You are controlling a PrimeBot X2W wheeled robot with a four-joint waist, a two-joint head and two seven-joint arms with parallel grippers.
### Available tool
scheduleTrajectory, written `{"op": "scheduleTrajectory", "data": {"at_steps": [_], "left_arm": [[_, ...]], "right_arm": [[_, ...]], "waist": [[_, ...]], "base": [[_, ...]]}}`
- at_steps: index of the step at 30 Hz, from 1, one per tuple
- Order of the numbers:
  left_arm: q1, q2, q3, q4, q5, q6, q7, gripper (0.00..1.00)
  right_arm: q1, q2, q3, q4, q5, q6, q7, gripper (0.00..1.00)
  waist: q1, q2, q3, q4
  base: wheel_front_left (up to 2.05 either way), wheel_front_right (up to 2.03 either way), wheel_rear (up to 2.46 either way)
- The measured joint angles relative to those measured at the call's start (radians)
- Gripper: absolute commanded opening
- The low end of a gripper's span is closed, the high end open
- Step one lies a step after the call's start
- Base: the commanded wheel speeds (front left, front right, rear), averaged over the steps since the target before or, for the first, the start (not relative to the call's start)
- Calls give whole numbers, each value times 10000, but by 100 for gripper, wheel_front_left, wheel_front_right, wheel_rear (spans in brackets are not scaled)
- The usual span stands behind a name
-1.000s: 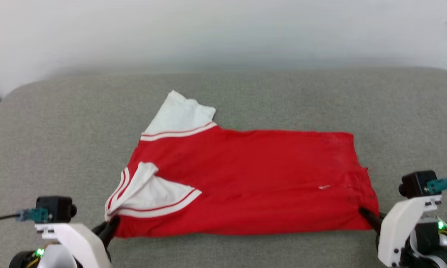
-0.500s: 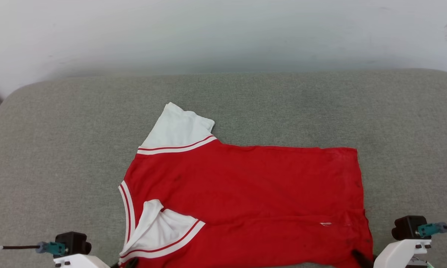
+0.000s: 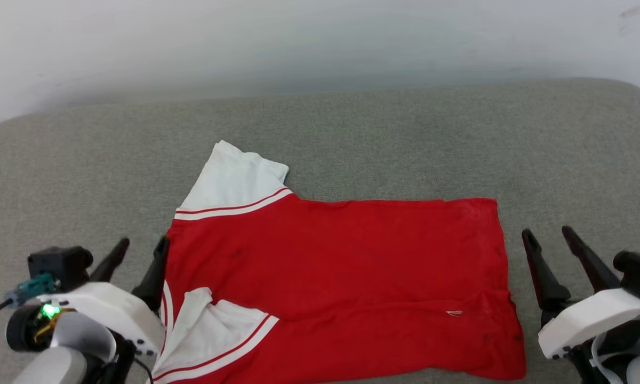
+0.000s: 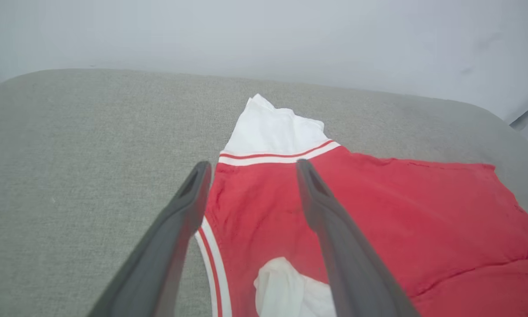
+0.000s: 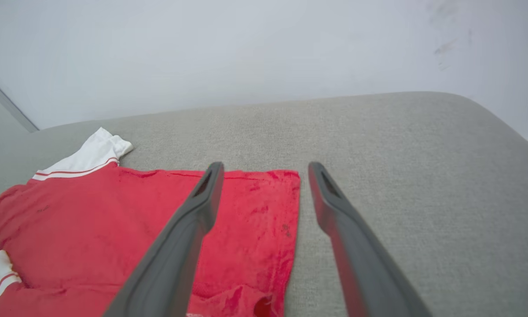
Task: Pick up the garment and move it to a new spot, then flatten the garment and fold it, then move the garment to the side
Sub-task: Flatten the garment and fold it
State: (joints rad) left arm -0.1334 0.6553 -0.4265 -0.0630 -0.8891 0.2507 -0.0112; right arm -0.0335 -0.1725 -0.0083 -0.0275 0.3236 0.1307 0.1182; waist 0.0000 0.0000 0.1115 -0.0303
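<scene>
The red garment (image 3: 341,277) lies spread on the grey cushion (image 3: 352,138), one white sleeve (image 3: 234,178) pointing away and the other white sleeve (image 3: 213,333) folded onto the red body near the front. My left gripper (image 3: 141,248) stands open at the garment's left edge, nothing between its fingers. In the left wrist view the garment (image 4: 378,220) lies beneath the open left gripper (image 4: 251,169). My right gripper (image 3: 548,234) is open just right of the hem. From the right wrist, the right gripper (image 5: 264,169) hovers beside the hem.
The grey cushion runs wide to the left (image 3: 58,176) and right (image 3: 581,160) of the garment. A pale wall (image 3: 320,42) rises behind its far edge. The cushion's rounded right corner (image 5: 488,119) drops off at the right.
Both grippers let go of the garment's front edge, opened and rose beside it. The front hem now lies flat on the cushion. The camera view shifted slightly.
</scene>
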Motion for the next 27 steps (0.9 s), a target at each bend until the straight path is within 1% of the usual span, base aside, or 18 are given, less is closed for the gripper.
{"op": "scheduleTrajectory", "data": {"at_steps": [1,2,5,8,10,14,17,19,21,23,25,26,27], "left_arm": [[-205,-15,59,-17,192,67,-213,100],[-205,-15,59,-17,192,67,-213,100],[-894,-29,138,-21,646,146,-527,100],[-1702,-42,203,105,798,125,-512,100],[-2292,-33,255,334,782,-50,-336,100],[-3564,127,405,1080,383,-644,359,100],[-4439,378,464,1684,-17,-1151,1137,100],[-5042,495,439,2090,-368,-1482,1866,100],[-5553,757,347,2552,-570,-1743,2702,100],[-6021,999,213,2987,-792,-1871,3682,100],[-6455,1093,196,3371,-1266,-1893,4667,100],[-6645,1216,67,3519,-1275,-1885,5202,100],[-6892,1478,-81,3724,-1375,-1866,6080,100]], "right_arm": [[-109,48,0,-98,-127,0,-159,100],[-109,48,0,-98,-127,0,-159,100],[-526,228,-61,-474,-489,2,-474,100],[-918,391,-73,-823,-619,0,-568,100],[-1208,500,-61,-974,-669,2,-585,100],[-1740,681,40,-1080,-717,2,-709,100],[-1995,821,184,-1043,-706,2,-780,100],[-2043,901,222,-986,-692,2,-834,100],[-2058,955,240,-871,-663,0,-907,100],[-2061,1024,247,-748,-608,2,-1005,100],[-2062,1070,274,-594,-556,0,-1112,100],[-2063,1093,316,-510,-508,0,-1200,100],[-2069,1129,408,-332,-428,2,-1329,100]], "waist": [[0,0,86,-53],[0,0,86,-53],[0,0,400,-237],[0,0,847,-433],[0,0,1197,-576],[2,0,1934,-939],[3,0,2393,-1320],[3,0,2655,-1588],[3,0,2877,-1853],[3,0,3063,-2095],[3,0,3243,-2296],[3,0,3324,-2394],[3,0,3462,-2572]], "base": [[0,0,0],[0,0,0],[0,0,0],[0,0,0],[0,0,0],[0,0,0],[0,0,0],[0,0,0],[0,0,0],[0,0,0],[0,0,0],[0,0,0],[0,0,0]]}}
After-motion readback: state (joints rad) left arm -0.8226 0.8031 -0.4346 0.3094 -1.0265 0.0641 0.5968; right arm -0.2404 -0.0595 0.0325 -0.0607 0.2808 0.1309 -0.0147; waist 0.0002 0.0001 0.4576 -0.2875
